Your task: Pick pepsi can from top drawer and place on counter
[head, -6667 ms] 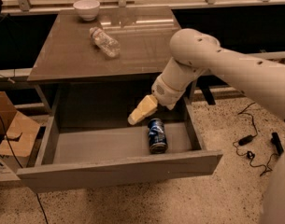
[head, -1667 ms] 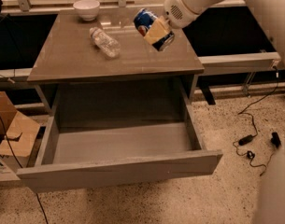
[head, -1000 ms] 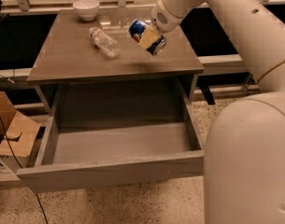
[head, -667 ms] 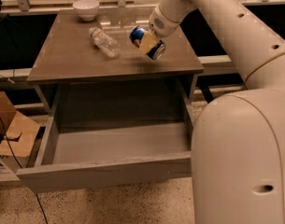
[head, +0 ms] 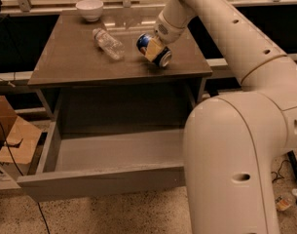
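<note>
The pepsi can (head: pixel 161 57) is blue with silver ends and lies tilted in my gripper (head: pixel 153 48), low over the counter (head: pixel 80 57), right of its middle. I cannot tell whether the can touches the surface. The gripper's tan fingers (head: pixel 152 51) are opening around the can. The arm reaches in from the upper right. The top drawer (head: pixel 109 155) stands pulled open below the counter, and its grey floor holds nothing.
A clear plastic bottle (head: pixel 108 44) lies on the counter left of the can. A white bowl (head: pixel 89 9) stands at the counter's back left. A cardboard box (head: pixel 11 140) sits on the floor at the left. The arm's large body fills the right foreground.
The gripper lifted the can out of the drawer, carried it over the counter, then lowered it toward the surface.
</note>
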{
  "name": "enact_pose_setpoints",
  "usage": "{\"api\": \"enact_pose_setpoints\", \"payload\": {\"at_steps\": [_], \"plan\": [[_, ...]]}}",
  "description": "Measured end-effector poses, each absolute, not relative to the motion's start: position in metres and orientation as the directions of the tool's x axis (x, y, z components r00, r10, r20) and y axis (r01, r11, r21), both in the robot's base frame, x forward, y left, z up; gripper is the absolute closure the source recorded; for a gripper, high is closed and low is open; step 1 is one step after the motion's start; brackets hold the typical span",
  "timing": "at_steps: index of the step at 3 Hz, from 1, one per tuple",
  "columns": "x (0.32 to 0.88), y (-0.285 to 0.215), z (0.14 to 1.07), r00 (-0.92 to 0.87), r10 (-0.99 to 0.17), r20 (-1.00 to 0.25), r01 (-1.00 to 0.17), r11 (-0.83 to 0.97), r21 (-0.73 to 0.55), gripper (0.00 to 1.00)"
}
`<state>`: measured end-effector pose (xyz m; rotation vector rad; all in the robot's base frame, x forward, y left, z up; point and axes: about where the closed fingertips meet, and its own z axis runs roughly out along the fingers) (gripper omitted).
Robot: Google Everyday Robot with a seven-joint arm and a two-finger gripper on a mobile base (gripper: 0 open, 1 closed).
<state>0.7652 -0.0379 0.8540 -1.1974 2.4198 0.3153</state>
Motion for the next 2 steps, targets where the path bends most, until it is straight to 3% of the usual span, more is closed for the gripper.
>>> {"api": "enact_pose_setpoints", "payload": {"at_steps": [2], "plan": [[0.778, -0.034, 0.857, -0.573, -0.662, -0.483, -0.779, 0.623, 0.069, 0.13]]}}
